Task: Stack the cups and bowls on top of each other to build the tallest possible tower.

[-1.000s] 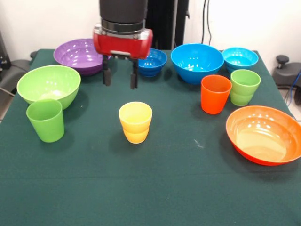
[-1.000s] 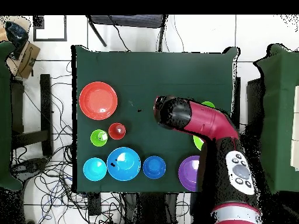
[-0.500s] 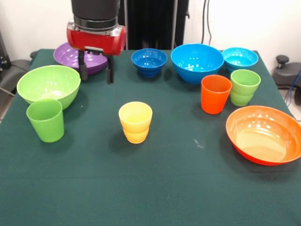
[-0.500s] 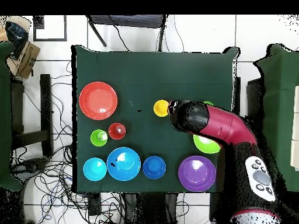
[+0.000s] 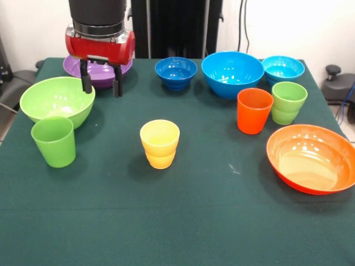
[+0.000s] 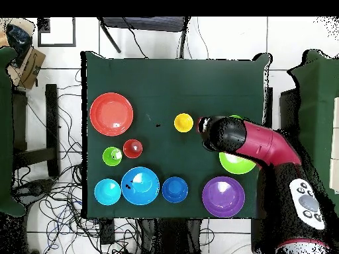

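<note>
Your arm comes straight down at the far left of the table in the front view, its red wrist housing level and the gripper (image 5: 100, 87) pointing vertically at the cloth, hanging in front of the purple bowl (image 5: 99, 70) and just beside the far rim of the lime green bowl (image 5: 57, 100). Its two black fingers (image 5: 86, 82) stand spread with clear space between them and hold nothing. From overhead you see the arm (image 6: 261, 145) lying across the lime green bowl, covering much of it. Nothing is stacked: every piece sits apart on the green table (image 5: 194, 221), upright with its mouth facing up. The yellow cup (image 5: 160, 143) stands alone near the middle, and the green cup (image 5: 54, 141) sits just in front of the lime green bowl. Along the far edge you have the dark blue bowl (image 5: 176, 72), the large blue bowl (image 5: 232, 73) and the turquoise bowl (image 5: 283, 68). The orange cup (image 5: 254, 110) and light green cup (image 5: 288, 102) stand side by side, close together, with the orange bowl (image 5: 311, 158) nearer the camera on that side.
</note>
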### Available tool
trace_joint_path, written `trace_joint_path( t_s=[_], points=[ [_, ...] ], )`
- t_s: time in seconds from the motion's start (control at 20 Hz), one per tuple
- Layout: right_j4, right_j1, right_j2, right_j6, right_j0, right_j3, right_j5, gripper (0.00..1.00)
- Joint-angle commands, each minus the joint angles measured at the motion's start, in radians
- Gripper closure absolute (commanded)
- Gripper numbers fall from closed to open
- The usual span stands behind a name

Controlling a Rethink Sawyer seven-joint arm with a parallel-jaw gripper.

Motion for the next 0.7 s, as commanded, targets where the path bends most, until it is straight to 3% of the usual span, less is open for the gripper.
trace_joint_path(
  t_s=[0.05,0.7],
  points=[
    [-0.107,0.063,0.13,-0.212,-0.011,-0.027,0.094,0.0],
    [-0.168,0.104,0.167,-0.197,-0.033,-0.071,0.117,0.0]
  ],
)
